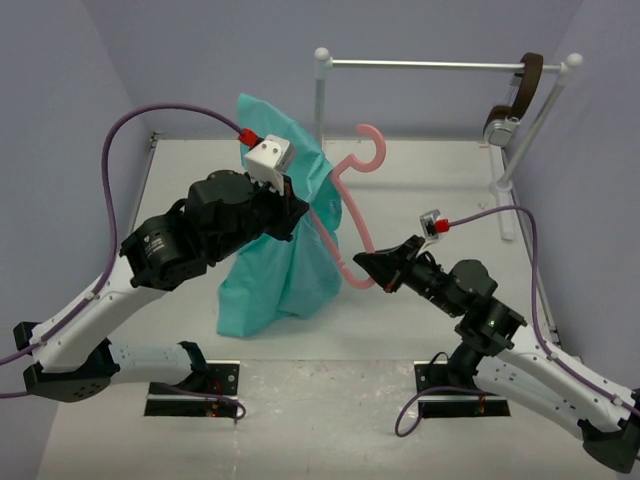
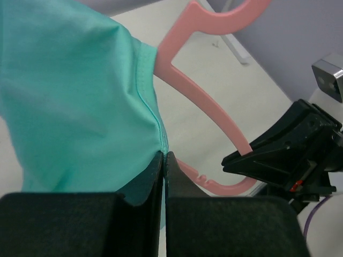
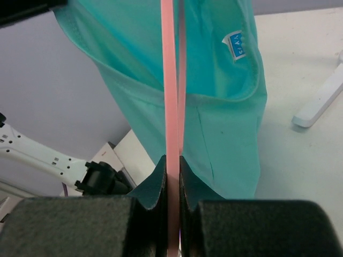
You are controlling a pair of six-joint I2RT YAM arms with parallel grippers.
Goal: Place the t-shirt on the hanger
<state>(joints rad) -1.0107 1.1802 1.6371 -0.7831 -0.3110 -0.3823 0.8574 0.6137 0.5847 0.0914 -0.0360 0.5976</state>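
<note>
The t-shirt (image 1: 278, 262) is held up above the desk (image 1: 450, 190), left of centre, by the left pincer (image 2: 165, 159). The jaws of that pincer are pressed fully together, and a seamed edge of the teal cloth is pinched between them. From this grip the cloth is draped downward in a loose bundle. Its lower end is seen down near the desk surface, though whether it rests there cannot be told.

The hanger (image 1: 356, 228) is gripped by the right pincer (image 3: 172, 162), whose jaws are closed to a narrow slit on the thin pink plastic. The hanger is clamped at its lower curved end and is carried tilted in the air, just right of the shirt. Its hook is turned up and back toward the rear of the desk. In the left wrist view, one shoulder of the hanger is hidden behind the hem of the cloth, while the other shoulder is seen running down to the right pincer. In the right wrist view, the pink bar is seen edge-on in front of the shirt, and a small white label (image 3: 235, 46) is visible on the cloth.

A white rack (image 1: 430, 65) with a metal rail is placed along the back of the desk. A brown strap (image 1: 528, 80) with a metal piece (image 1: 501, 128) is hung over the rail's right end, well apart from both pincers.
</note>
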